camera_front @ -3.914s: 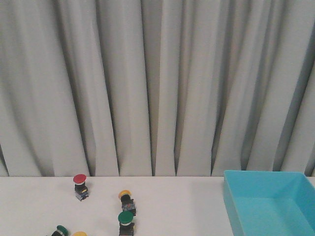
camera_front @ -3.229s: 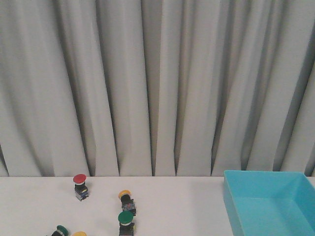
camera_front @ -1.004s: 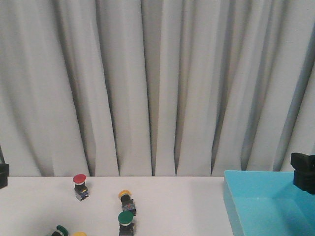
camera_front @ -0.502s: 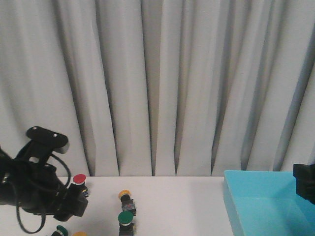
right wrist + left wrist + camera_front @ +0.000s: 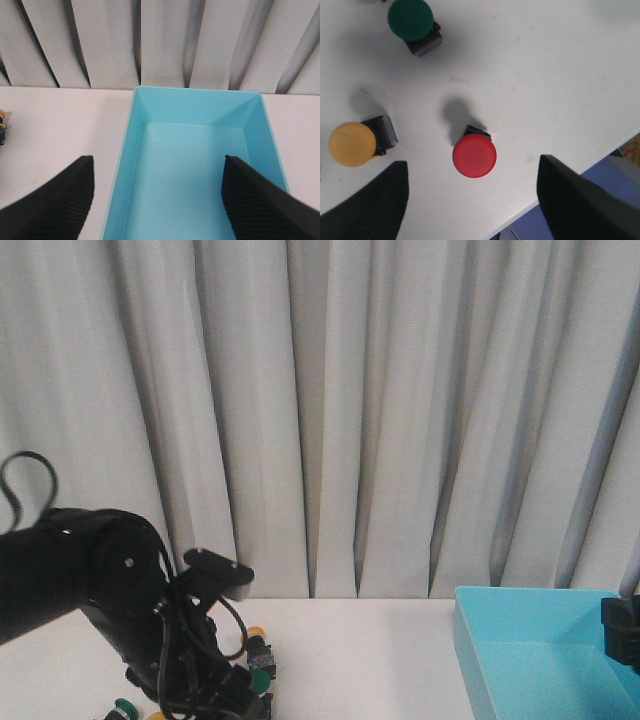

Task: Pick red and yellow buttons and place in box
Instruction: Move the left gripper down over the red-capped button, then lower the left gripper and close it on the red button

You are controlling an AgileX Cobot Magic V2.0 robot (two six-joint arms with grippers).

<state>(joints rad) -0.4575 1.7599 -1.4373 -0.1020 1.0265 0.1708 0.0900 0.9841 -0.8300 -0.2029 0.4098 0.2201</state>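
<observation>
In the left wrist view my left gripper (image 5: 472, 200) is open and empty, straight above a red button (image 5: 474, 155) that stands upright on the white table. Its fingers (image 5: 365, 205) stand wide on either side and do not touch the button. A yellow button (image 5: 352, 144) lies beside it. In the front view my left arm (image 5: 130, 610) hides the red button; a yellow button (image 5: 256, 633) shows beside the arm. My right gripper (image 5: 157, 200) is open and empty above the turquoise box (image 5: 195, 170), which also shows in the front view (image 5: 540, 665).
A green-capped switch (image 5: 410, 19) stands near the red button, and another green cap (image 5: 262, 680) shows by my left arm. The table edge (image 5: 560, 195) runs close beside the red button. A grey curtain (image 5: 350, 420) hangs behind the table.
My left arm has swung in from the left over the buttons and now covers the red one. The right arm's black part at the right edge has sunk slightly.
</observation>
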